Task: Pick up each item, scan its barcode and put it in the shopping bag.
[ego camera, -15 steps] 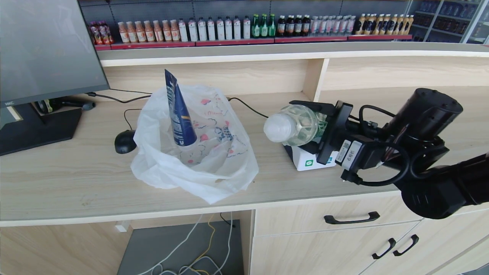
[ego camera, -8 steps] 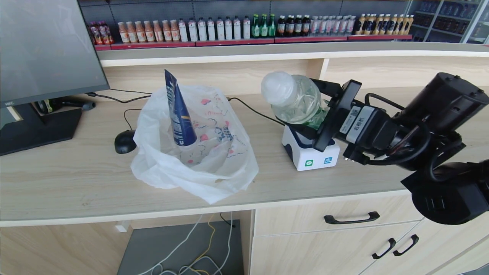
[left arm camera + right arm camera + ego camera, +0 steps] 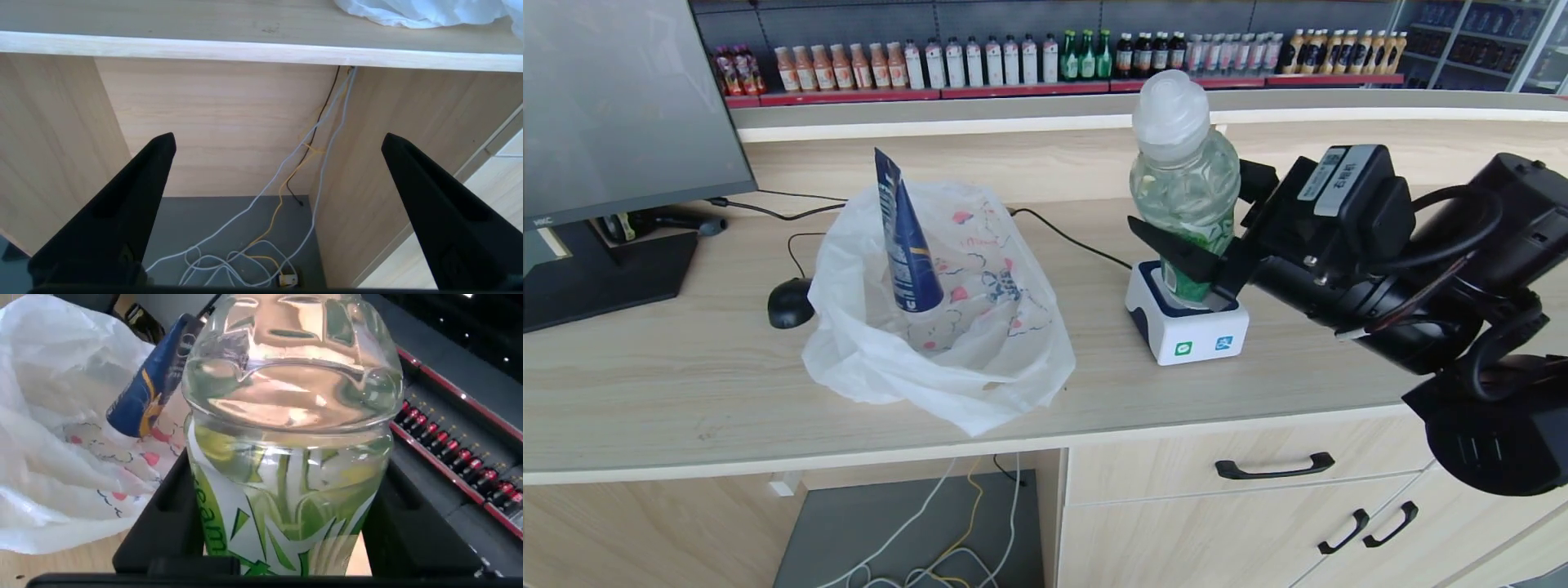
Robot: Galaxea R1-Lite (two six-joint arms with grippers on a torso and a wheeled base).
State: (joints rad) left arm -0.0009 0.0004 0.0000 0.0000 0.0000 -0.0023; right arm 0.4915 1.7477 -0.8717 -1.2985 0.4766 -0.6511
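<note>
1. Black fingers of your right gripper [image 3: 1205,233] are clamped on the lower body of the clear bottle [image 3: 1186,184], one finger on each side of its green label.
2. You hold the bottle upright, cap on top, with its base directly over the white scanner [image 3: 1188,339]. I cannot tell whether the base touches it.
3. I judge that scanning is the step in hand. A finger may cover the barcode, so the scan could fail. The bottle is smooth and full of liquid, so it may also turn or slide in the grip if you tilt it quickly.
4. The shopping bag [image 3: 947,359] lies open on the counter [image 3: 686,384], near the scanner on your left side. A blue tube [image 3: 903,245] stands inside it.
5. The bag is thin and soft. If the bottle comes in low, it may push the rim closed or knock the tube over.
6. Your left gripper [image 3: 278,204] is held higher than the counter top with its fingers wide apart and empty, so nothing holds the bag.
</note>
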